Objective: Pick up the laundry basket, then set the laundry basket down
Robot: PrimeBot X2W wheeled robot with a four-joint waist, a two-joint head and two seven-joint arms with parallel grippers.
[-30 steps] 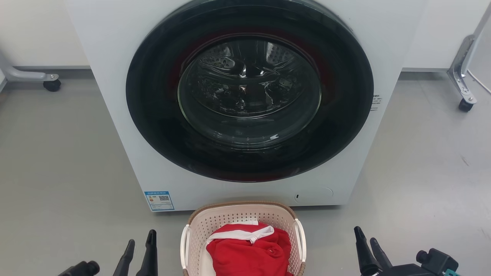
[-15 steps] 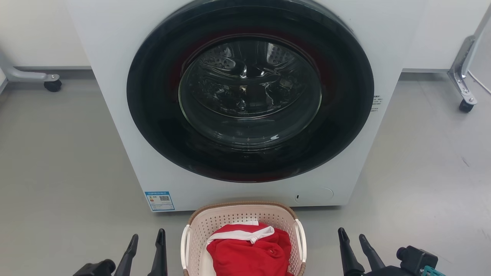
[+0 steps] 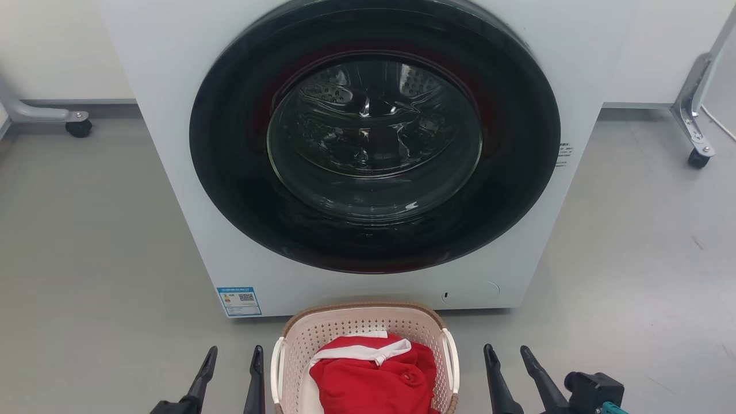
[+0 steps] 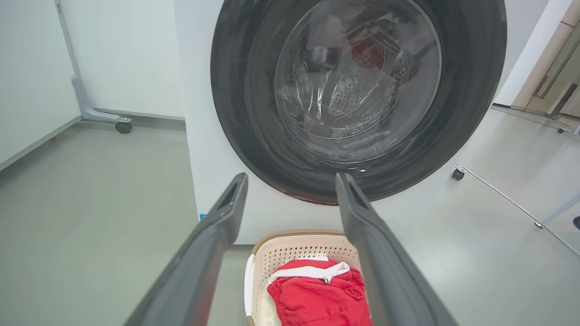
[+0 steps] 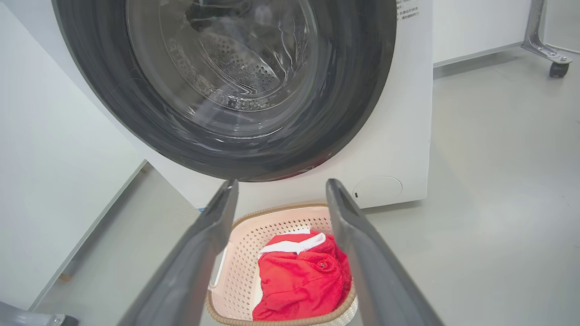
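The laundry basket (image 3: 356, 323) stands on the grey floor right in front of the washer, cream-pink with perforated walls, a brown rim and white side handles. Red cloth with a white band (image 3: 374, 376) fills it. My left gripper (image 3: 234, 352) is open just left of the basket's left handle, apart from it. My right gripper (image 3: 507, 351) is open a short way right of the right handle. In the left wrist view the basket (image 4: 297, 246) lies below and between the spread fingers (image 4: 226, 213). The right wrist view shows the basket (image 5: 276, 224) the same way, under open fingers (image 5: 344, 213).
A white front-loading washer (image 3: 184, 144) with a large dark round door (image 3: 374, 135) rises directly behind the basket. Metal frame legs on castors stand at the far left (image 3: 77, 123) and far right (image 3: 697, 155). Open grey floor lies on both sides.
Both grippers have moved inward toward the basket: the left one rightward, the right one leftward. The basket and the washer have not moved.
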